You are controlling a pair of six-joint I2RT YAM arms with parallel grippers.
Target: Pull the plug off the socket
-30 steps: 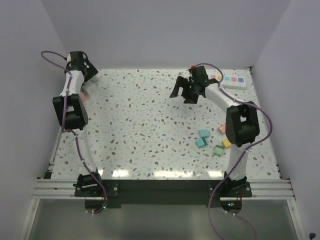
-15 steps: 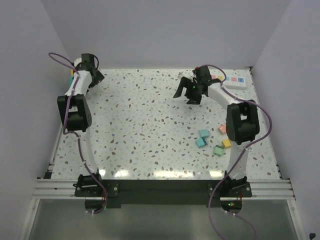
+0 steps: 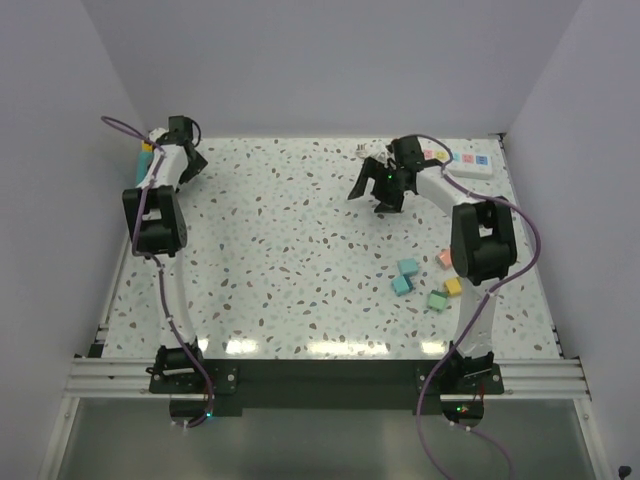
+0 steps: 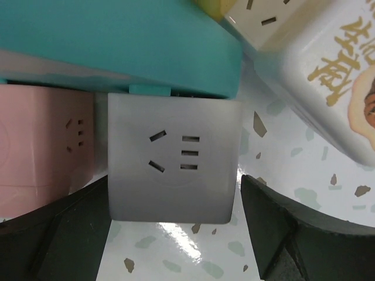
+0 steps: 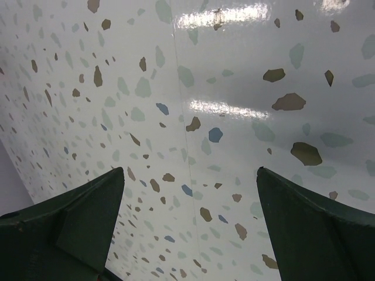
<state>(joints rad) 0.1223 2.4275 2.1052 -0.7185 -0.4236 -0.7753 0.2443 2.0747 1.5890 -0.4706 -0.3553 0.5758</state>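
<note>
A white bar is lying flat at the far right corner of the table [image 3: 280, 260]. It has pink and blue marks on its face.

The right arm is reaching out toward that side. The right end effector [image 5: 188, 175] is hanging over bare table, near the white bar but not touching it. Its two dark fingers [image 5: 76, 222] are standing wide apart, and nothing is sitting between them. A small white piece [image 3: 372, 153] is lying just beside it. It is too small to tell what it is.

The left arm is reaching to the far left corner, where the socket is. The left end effector [image 4: 176, 193] is pointing down at some things packed close together. Its fingers [image 4: 58, 234] are wide open too, and they are holding nothing. A grey square block [image 4: 174, 158] with little slots is sitting between the fingertips. I cannot tell if the fingers are touching it. A pink block [image 4: 41, 149] is sitting just beside the grey one. A big teal block [image 4: 117, 41] is lying against its far edge. A white box [image 4: 316, 64] with gold letters is lying near, on the other side.

Some little cubes are lying near the right arm: two teal cubes [image 3: 403, 276], a pink cube [image 3: 444, 258], a yellow cube [image 3: 453, 287] and a green cube [image 3: 437, 300].
</note>
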